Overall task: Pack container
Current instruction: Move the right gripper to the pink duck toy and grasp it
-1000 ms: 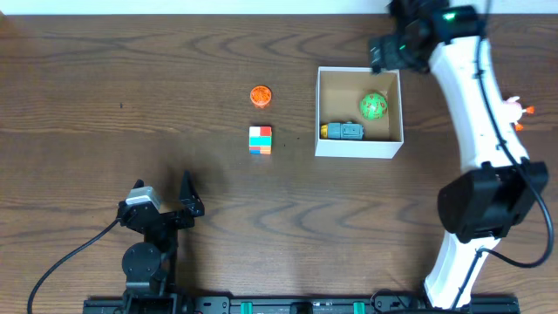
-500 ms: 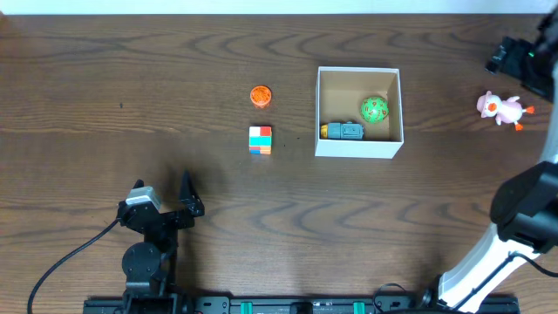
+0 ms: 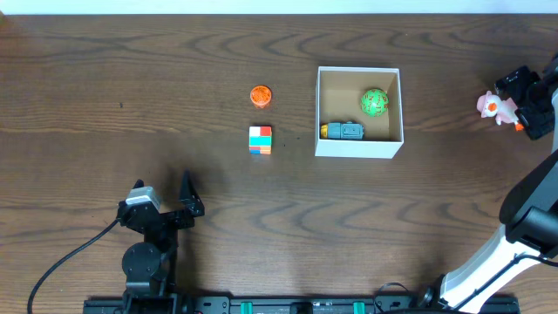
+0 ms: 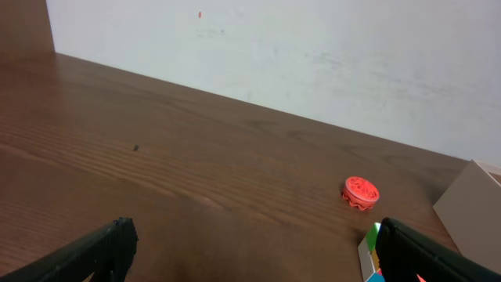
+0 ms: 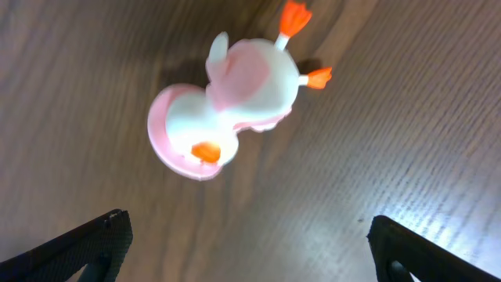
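Note:
The container [image 3: 359,146], a square white-walled box with a brown inside, stands right of the table's middle and holds a green ball [image 3: 374,103] and a grey-blue toy [image 3: 343,131]. A pink and white duck toy [image 3: 489,105] lies on the table at the far right, also in the right wrist view [image 5: 227,110]. My right gripper [image 5: 246,247] is open and empty, hovering just beside the duck [image 3: 523,100]. An orange round toy [image 3: 260,95] and a multicoloured cube [image 3: 260,139] lie left of the container. My left gripper [image 4: 250,251] is open and empty at the front left [image 3: 166,209].
In the left wrist view the orange toy [image 4: 360,192] and the cube's edge [image 4: 369,254] lie ahead, with the container's wall [image 4: 470,204] at the right. A pale wall runs behind the table's far edge.
My right arm has swung from above the container's far corner out to the far right and come down beside the duck. The left arm has not moved.

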